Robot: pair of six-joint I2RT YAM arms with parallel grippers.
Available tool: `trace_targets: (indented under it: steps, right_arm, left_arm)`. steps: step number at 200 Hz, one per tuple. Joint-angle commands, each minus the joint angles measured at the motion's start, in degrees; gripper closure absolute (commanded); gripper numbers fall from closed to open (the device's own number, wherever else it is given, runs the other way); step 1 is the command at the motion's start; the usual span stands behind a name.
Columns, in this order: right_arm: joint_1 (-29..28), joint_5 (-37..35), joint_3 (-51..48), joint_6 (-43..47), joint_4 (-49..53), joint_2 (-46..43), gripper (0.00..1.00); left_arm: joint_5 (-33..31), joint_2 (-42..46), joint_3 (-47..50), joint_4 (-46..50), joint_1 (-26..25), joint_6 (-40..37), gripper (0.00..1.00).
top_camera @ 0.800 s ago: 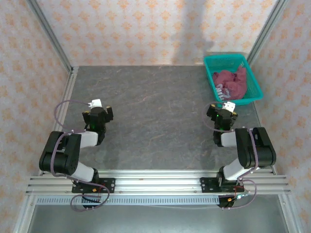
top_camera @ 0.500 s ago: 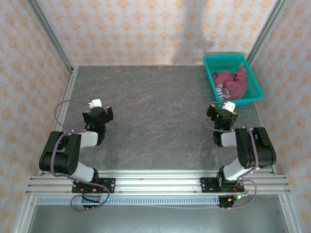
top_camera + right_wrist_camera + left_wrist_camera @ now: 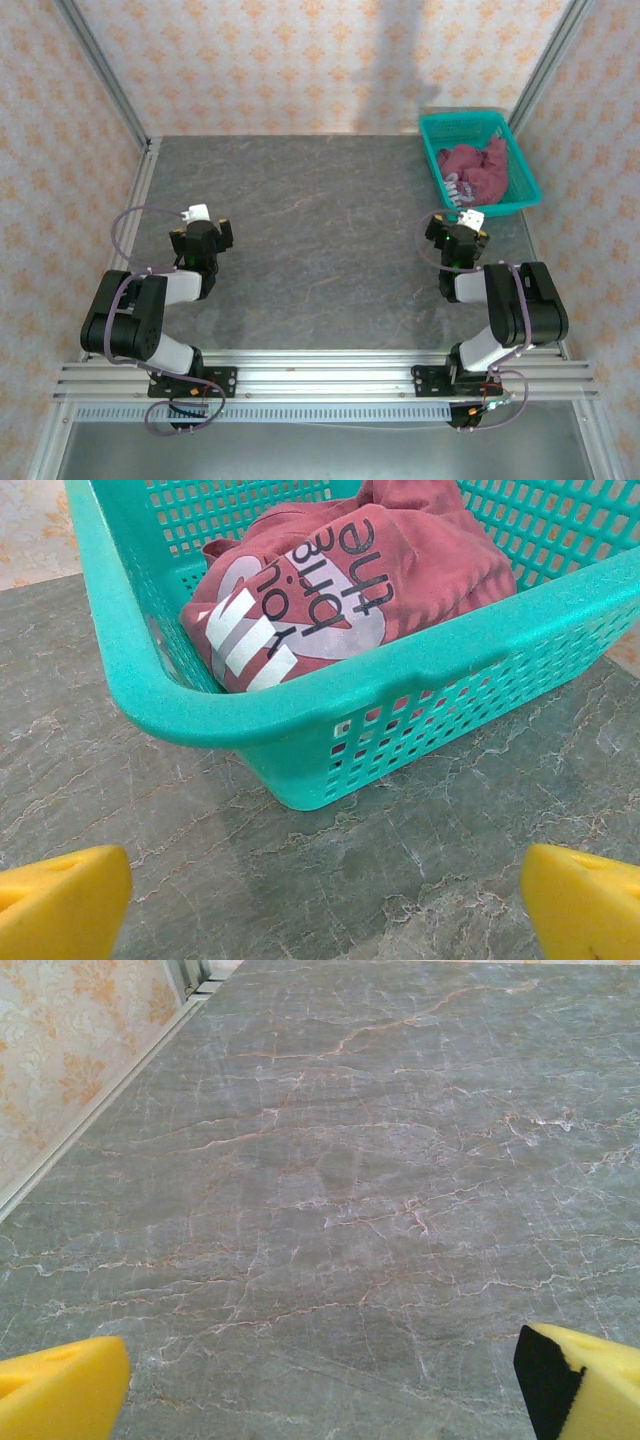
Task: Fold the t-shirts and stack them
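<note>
Currently, left hand (image 3: 320,1400) low, released, right hand (image 3: 320,910) low, released (facing basket (image 3: 130,680) holding crumpled t-shirt (image 3: 400,570)).

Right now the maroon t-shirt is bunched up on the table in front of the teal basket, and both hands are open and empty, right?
Not quite. The maroon t-shirt is bunched up inside the teal basket, not in front of it; the right wrist view shows it behind the rim. The left hand and the right hand are open and empty.

basket (image 3: 465,125) — teal mesh, table's far right corner | table (image 3: 320,230) — grey marbled top
</note>
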State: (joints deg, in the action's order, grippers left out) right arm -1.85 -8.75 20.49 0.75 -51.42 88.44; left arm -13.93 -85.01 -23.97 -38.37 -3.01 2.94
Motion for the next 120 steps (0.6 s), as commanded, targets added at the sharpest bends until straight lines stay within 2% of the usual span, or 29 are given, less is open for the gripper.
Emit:
trace_targets:
  steps: [1, 58, 70, 89, 102, 120]
  right_arm:
    - [-0.26, 0.49, 1.2, 0.56, -0.26, 0.09, 0.01]
    - [-0.27, 0.45, 1.05, 0.56, -0.63, -0.03, 0.01]
    - [-0.31, -0.07, 1.11, 0.42, 1.17, -2.47, 0.01]
    - [-0.59, -0.57, 2.43, 0.42, 11.35, -11.33, 0.01]
    - [-0.62, -0.04, 3.56, -0.74, 19.76, -18.2, 0.01]
    - [-0.61, 3.53, 8.76, -4.64, 37.91, -26.91, 0.01]
  left_arm:
    - [-1.15, 1.25, -1.18, -1.36, -0.06, -0.04, 0.0]
    - [-1.17, 1.25, -1.09, -1.49, -0.07, -0.04, 0.0]
    - [-0.23, 1.69, -1.14, -1.65, -0.11, -0.76, 0.0]
    - [0.33, 6.81, -10.24, 18.69, -1.26, -1.39, 0.0]
    - [0.61, 10.89, -12.86, 24.22, -2.88, -1.49, 0.0]
    - [1.01, 16.08, -17.78, 33.6, -5.5, 0.7, 0.0]
